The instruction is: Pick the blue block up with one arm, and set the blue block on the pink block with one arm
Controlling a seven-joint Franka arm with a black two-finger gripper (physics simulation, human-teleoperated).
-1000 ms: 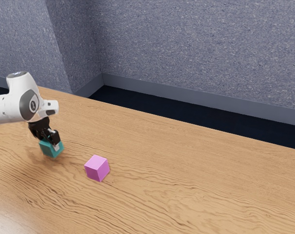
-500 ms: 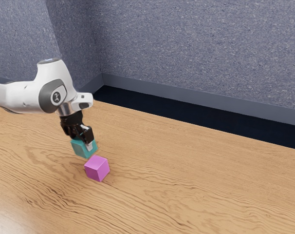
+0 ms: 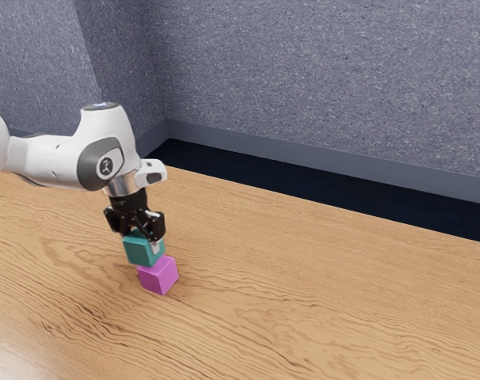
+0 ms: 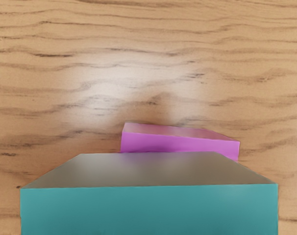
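Observation:
The blue block (image 3: 139,251), teal in colour, is held in my gripper (image 3: 138,240), whose black fingers are shut on it from two sides. It hangs just above the pink block (image 3: 158,275), set a little toward the exterior view's left of it; whether the two touch I cannot tell. The pink block rests on the wooden table (image 3: 303,285). In the wrist view the blue block (image 4: 148,196) looms large under my hand, with part of the pink block (image 4: 180,141) showing beyond its far edge.
The wooden table stretches wide toward the exterior view's right and front. Grey carpeted walls (image 3: 319,71) stand behind the table's far edge, with a dark floor strip (image 3: 343,190) between them.
My arm has carried the blue block toward the exterior view's right, from well left of the pink block to just above it, then lowered it close. The pink block has not moved.

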